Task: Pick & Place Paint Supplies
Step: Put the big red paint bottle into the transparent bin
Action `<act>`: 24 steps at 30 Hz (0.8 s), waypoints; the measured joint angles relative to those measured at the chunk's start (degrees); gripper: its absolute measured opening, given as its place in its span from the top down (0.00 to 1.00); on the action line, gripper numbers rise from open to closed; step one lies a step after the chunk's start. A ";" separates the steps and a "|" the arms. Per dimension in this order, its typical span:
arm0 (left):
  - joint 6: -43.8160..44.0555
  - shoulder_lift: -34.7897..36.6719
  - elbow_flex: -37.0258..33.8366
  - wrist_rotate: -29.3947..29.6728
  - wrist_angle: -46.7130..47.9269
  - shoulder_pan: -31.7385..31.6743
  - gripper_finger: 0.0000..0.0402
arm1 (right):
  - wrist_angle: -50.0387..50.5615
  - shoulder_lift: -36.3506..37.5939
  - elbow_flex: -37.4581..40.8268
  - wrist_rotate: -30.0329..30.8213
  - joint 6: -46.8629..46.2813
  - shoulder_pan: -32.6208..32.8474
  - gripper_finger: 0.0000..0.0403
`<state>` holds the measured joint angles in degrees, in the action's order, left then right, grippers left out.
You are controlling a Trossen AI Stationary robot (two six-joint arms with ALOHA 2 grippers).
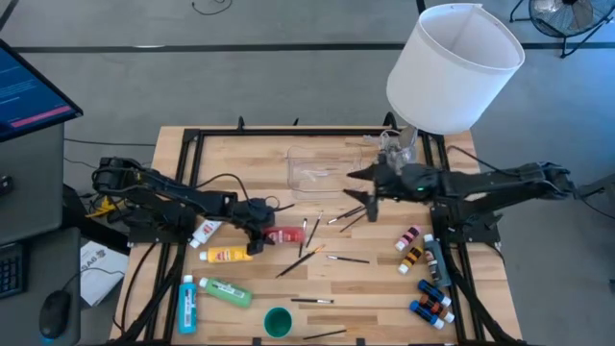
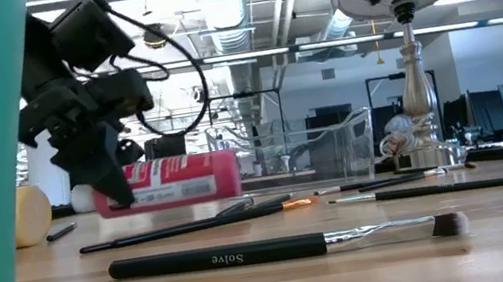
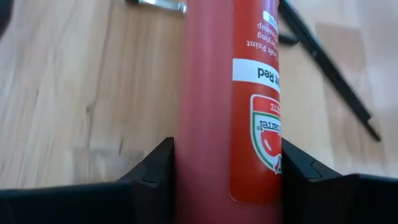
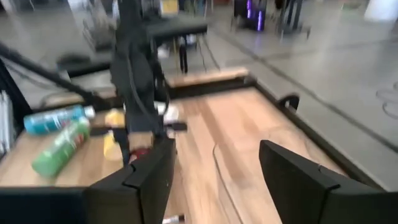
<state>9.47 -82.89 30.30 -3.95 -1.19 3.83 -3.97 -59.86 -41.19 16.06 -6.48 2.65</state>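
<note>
The left gripper [image 1: 261,234], fingers [image 3: 152,180] pressed to both sides of a red paint bottle [image 3: 227,106], pinches it lying flat near the table's [image 1: 384,288] centre-left; in the low view the bottle [image 2: 182,180] sits level, its underside very close to the wood, contact w/ the surface hard to tell. The left arm reaches in from the table's left edge. Just beside that gripper lie a yellow bottle [image 1: 227,255] & a white-capped bottle [image 1: 206,232], w/ a green bottle [image 1: 226,291] and a blue bottle [image 1: 187,304] nearer the front-left corner.

The right gripper [image 1: 373,200], fingers [image 4: 152,177] spread apart and holding nothing, hangs above the table's middle, beside the clear tray [image 1: 322,168]. Thin dark-handled brushes [image 1: 312,234] lie scattered on the wood between the two grippers; one brush marked "Solve" [image 2: 289,248] lies closest to the low camera. A green cup [image 1: 278,322] stands at the front edge. A cluster of tiny coloured bottles [image 1: 428,279] lies along the right side, under the right arm. A white lampshade [image 1: 454,67] stands at the back-right corner.
</note>
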 joint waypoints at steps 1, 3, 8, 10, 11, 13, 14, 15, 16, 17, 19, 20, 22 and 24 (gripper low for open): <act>-0.04 0.00 0.51 0.43 0.01 0.15 0.65 | 1.63 -1.86 -1.45 -0.03 -0.29 -0.01 0.45; -0.39 0.00 1.59 0.97 -0.07 0.40 0.65 | 4.26 -5.73 -4.34 -0.04 -0.66 -0.04 0.45; -1.93 0.00 4.74 0.97 -0.11 0.40 0.65 | 8.92 -13.74 -10.25 -0.16 -0.67 -0.04 0.46; -1.99 0.00 6.03 0.97 -0.15 0.26 0.65 | 10.44 -16.20 -12.47 -0.23 -0.66 -0.04 0.46; -1.99 0.00 6.67 0.98 -0.13 0.25 0.65 | 11.25 -17.35 -13.54 -0.72 -0.63 -0.03 0.46; -2.08 0.01 7.87 1.57 -0.15 0.25 0.65 | 13.57 -19.39 -15.26 -1.97 -0.50 -0.01 0.46; -2.18 0.00 8.40 2.20 -0.17 0.25 0.65 | 14.49 -20.52 -16.18 -2.60 -0.48 -0.01 0.45; -2.47 0.00 8.81 2.49 -0.19 0.25 0.65 | 15.39 -21.60 -17.06 -2.89 -0.48 0.01 0.45; -2.91 0.00 9.24 2.80 -0.17 0.25 0.65 | 16.71 -22.42 -17.70 -2.91 -0.48 0.08 0.45; -3.14 0.02 9.55 3.28 -0.20 0.25 0.65 | 17.53 -23.30 -18.36 -2.91 -0.48 0.22 0.46; -3.21 0.02 9.93 4.05 -0.17 0.25 0.65 | 18.19 -25.10 -19.93 -2.94 -0.32 0.34 0.46; -3.23 0.02 10.10 4.03 -0.07 0.23 0.65 | 18.84 -25.70 -20.62 -2.94 -0.22 0.44 0.45; -3.21 0.02 10.21 4.25 -0.17 0.23 0.65 | 19.40 -26.52 -21.85 -3.27 -0.02 1.05 0.45; -3.21 0.02 10.21 4.36 -0.08 0.23 0.65 | 19.21 -27.45 -22.61 -5.50 0.70 1.91 0.44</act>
<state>6.26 -82.87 40.51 0.41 -1.28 4.05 15.24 -87.30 -63.80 10.56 -5.79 4.56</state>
